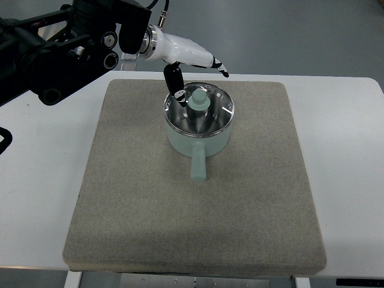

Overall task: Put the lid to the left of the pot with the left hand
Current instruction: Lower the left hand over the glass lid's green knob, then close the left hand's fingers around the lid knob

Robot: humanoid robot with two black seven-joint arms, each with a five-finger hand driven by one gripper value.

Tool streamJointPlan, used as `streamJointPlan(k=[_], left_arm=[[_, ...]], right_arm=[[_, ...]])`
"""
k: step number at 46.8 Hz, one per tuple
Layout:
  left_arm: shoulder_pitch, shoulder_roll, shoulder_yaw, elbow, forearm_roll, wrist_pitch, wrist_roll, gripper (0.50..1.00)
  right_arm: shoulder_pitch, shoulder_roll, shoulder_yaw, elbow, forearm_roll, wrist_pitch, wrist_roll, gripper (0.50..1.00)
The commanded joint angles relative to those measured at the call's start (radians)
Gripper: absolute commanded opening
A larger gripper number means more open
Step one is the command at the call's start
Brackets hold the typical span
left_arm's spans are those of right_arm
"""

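The white table (pixel 348 180) carries a grey mat (pixel 150 210), and on its far half stands the pale green pot (pixel 198 129), handle toward the camera. The lid (pixel 199 108) sits on the pot. The left hand (pixel 189 63) reaches above the lid's knob (pixel 198 99), fingers spread, holding nothing.

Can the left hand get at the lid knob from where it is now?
Probably yes: the left hand hovers at the pot rim, fingers open, and nothing stands between it and the lid knob.
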Motion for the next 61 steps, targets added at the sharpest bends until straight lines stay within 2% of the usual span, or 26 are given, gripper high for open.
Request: streamJointPlan(k=[1, 9, 14, 16, 32, 41, 49, 53, 56, 61], left_arm=[[0.002, -0.002, 0.004, 0.002, 0.013, 0.000, 0.000, 0.958], [0.005, -0.002, 0.012, 0.004, 0.035, 0.000, 0.000, 0.934], [0.005, -0.002, 0.018, 0.004, 0.035, 0.000, 0.000, 0.891], [0.005, -0.002, 0.021, 0.004, 0.035, 0.000, 0.000, 0.859], [0.008, -0.002, 0.032, 0.004, 0.035, 0.000, 0.000, 0.816], [0.008, -0.004, 0.033, 0.009, 0.036, 0.000, 0.000, 0.776], [0.008, -0.004, 0.033, 0.010, 0.036, 0.000, 0.000, 0.707], [0.008, -0.002, 0.033, 0.010, 0.035, 0.000, 0.000, 0.701], [0.009, -0.002, 0.033, 0.010, 0.036, 0.000, 0.000, 0.673], [0.009, -0.002, 0.033, 0.010, 0.036, 0.000, 0.000, 0.671]], right_arm=[[0.000, 0.000, 0.000, 0.000, 0.000, 0.000, 0.000, 0.921], [0.000, 0.000, 0.000, 0.000, 0.000, 0.000, 0.000, 0.923], [0.000, 0.000, 0.000, 0.000, 0.000, 0.000, 0.000, 0.921], [0.000, 0.000, 0.000, 0.000, 0.000, 0.000, 0.000, 0.921], [0.002, 0.000, 0.000, 0.000, 0.000, 0.000, 0.000, 0.921], [0.000, 0.000, 0.000, 0.000, 0.000, 0.000, 0.000, 0.921], [0.000, 0.000, 0.000, 0.000, 0.000, 0.000, 0.000, 0.921], [0.002, 0.000, 0.000, 0.000, 0.000, 0.000, -0.001, 0.921], [0.002, 0.000, 0.000, 0.000, 0.000, 0.000, 0.000, 0.921], [0.000, 0.000, 0.000, 0.000, 0.000, 0.000, 0.000, 0.921]])
